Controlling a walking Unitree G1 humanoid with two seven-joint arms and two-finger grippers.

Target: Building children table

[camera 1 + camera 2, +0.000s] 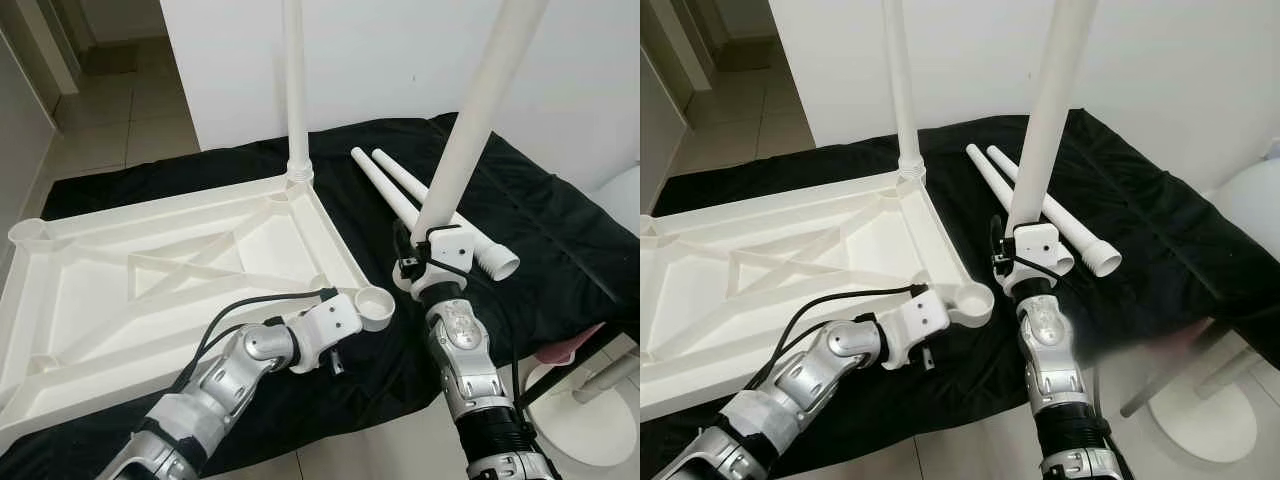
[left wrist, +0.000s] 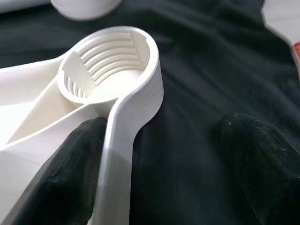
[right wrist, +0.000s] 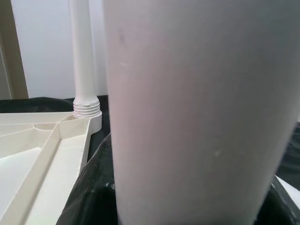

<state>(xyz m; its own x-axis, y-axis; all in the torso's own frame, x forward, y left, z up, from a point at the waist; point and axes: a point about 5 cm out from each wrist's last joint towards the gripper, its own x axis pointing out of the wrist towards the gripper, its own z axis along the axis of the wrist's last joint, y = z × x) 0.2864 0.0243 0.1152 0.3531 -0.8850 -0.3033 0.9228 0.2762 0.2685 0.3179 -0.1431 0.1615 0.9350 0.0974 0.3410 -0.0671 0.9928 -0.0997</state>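
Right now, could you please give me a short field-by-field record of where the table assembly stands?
tabletop: white, upside down on black cloth
fitted leg: upright in far corner socket
near socket: threaded, empty
left end effector: fingers straddle the tabletop rim beside that socket
right end effector: shut on held leg
held leg: tilted, off the socket
spare legs: two on the cloth

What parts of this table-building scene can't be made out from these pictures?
- Held leg: its top is cut off by the upper edge in both eye views; the right wrist view is too close to show it either.
- Right gripper: its fingers are hidden behind its own white housing and the leg.
- Screwed-in leg: its top is cut off too.
- Tabletop: its far-left side runs out of the eye views.
- Left gripper: it straddles the rim beside the empty socket; contact is unclear.
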